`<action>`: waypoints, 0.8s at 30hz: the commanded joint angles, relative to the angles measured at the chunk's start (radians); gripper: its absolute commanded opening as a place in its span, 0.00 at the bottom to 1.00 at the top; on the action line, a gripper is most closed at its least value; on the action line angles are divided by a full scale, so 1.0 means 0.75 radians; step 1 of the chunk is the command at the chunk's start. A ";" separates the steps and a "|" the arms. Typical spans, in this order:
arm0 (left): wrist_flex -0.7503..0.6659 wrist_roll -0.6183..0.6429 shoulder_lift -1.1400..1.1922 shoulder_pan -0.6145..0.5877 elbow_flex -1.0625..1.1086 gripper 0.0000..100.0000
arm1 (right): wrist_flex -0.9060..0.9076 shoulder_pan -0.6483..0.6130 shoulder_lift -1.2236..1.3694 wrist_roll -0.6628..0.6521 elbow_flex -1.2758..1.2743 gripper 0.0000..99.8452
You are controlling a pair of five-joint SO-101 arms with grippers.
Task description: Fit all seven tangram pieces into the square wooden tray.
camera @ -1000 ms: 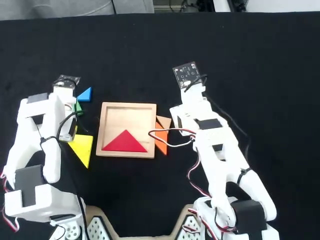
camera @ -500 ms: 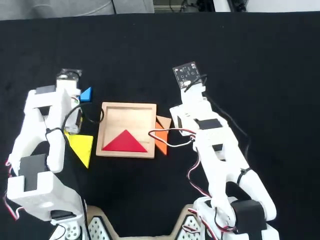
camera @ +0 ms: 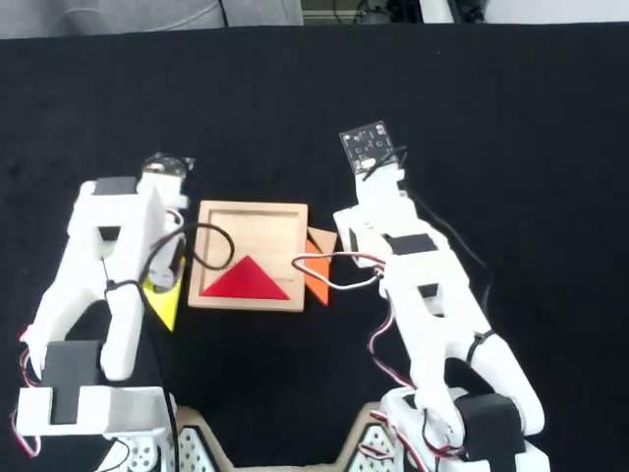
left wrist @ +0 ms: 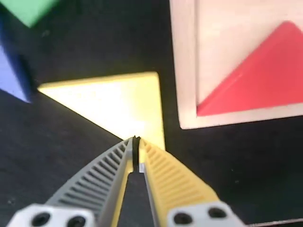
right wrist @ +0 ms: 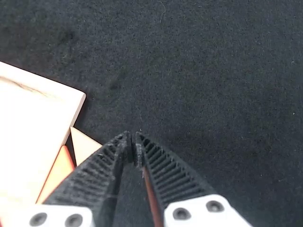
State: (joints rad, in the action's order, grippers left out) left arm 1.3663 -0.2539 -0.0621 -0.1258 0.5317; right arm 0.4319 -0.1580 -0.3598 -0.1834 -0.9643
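On the left, the left gripper [left wrist: 136, 142] has its two ribbed jaws pressed together with nothing between them. Its tips sit over the near edge of the yellow triangle [left wrist: 118, 101]; whether they touch it cannot be told. That triangle lies flat on the black table [camera: 511, 147], just outside the tray's left wall. A blue piece [left wrist: 12, 75] is near the triangle's far corner and a green piece [left wrist: 28, 8] lies a little beyond that. In the high view the left arm covers most of the yellow triangle. Next comes the square wooden tray [camera: 251, 207], with the red triangle [camera: 246, 278] inside it, long side along the near wall and point toward the middle. Just beside the tray's right wall lie a tan piece [camera: 321, 240] and an orange piece [camera: 316, 283], touching each other, the orange one nearer the robot. Furthest right, the right gripper [right wrist: 131, 138] is also closed and holds nothing. Its tips hang over bare cloth beside the tan piece and close to the tray's far right corner.
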 commanded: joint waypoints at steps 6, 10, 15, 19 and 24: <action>-0.125 0.020 -0.063 0.216 0.220 0.09 | -0.016 0.004 -0.001 -0.016 0.009 0.02; -0.180 0.070 -0.057 0.267 0.255 0.07 | -0.016 0.004 -0.001 -0.016 0.009 0.02; -0.182 0.084 -0.051 0.199 0.257 0.07 | -0.016 0.004 -0.001 -0.016 0.009 0.02; -0.192 -0.012 -0.051 0.073 0.273 0.07 | -0.016 0.004 -0.001 -0.016 0.009 0.02; -0.203 -0.137 -0.051 -0.105 0.251 0.07 | -0.016 0.004 -0.001 -0.016 0.007 0.02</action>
State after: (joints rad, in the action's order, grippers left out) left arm 1.2329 -0.2923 -0.0760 -0.1059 0.7419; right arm 0.4319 -0.1580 -0.3598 -0.1834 -0.9643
